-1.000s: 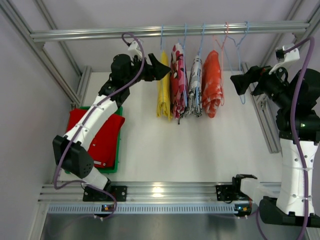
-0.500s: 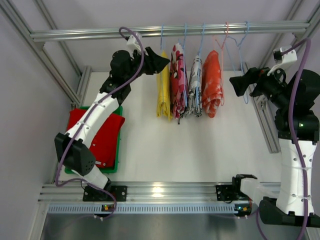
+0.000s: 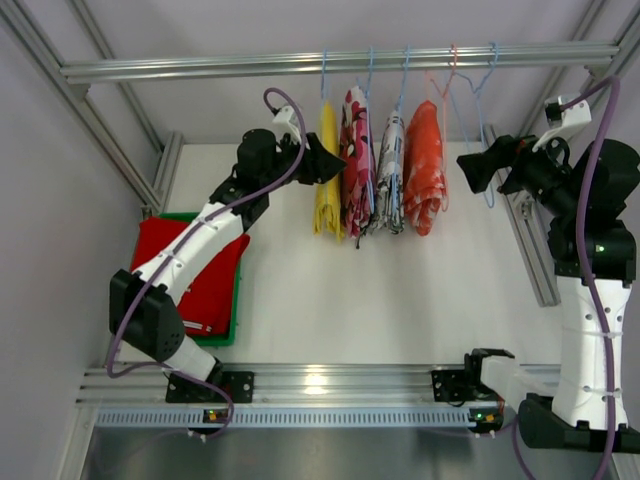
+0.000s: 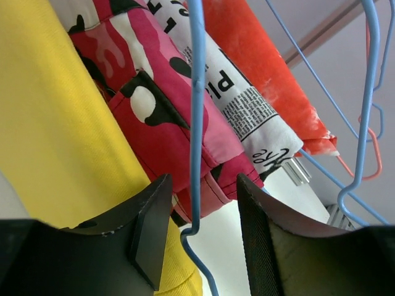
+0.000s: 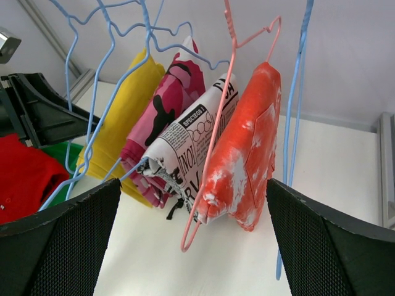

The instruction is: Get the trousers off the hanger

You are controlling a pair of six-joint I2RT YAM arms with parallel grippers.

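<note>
Yellow trousers point(image 3: 327, 185) hang folded from a blue hanger point(image 3: 323, 75) at the left end of the row of clothes. My left gripper point(image 3: 335, 162) is right beside them. In the left wrist view the yellow trousers point(image 4: 55, 123) lie against the outside of the left finger. The hanger's blue wire point(image 4: 196, 123) runs down between the jaws, which stand apart without pinching it; the left gripper point(image 4: 202, 185) is half open and closing. Red trousers point(image 3: 200, 275) lie in a green bin point(image 3: 238, 300). My right gripper point(image 5: 192, 185) is wide open and empty, facing the hanging clothes from the right point(image 3: 468, 168).
Pink camouflage trousers point(image 3: 355, 165), newsprint trousers point(image 3: 392, 175) and orange-red mottled trousers point(image 3: 424, 165) hang right of the yellow pair. An empty blue hanger point(image 3: 487, 110) hangs at the rail's right end. Aluminium frame posts point(image 3: 530, 250) flank the white table.
My left gripper rose beside the yellow trousers, then came down and right around the hanger wire, and its jaws narrowed. The right arm barely moved.
</note>
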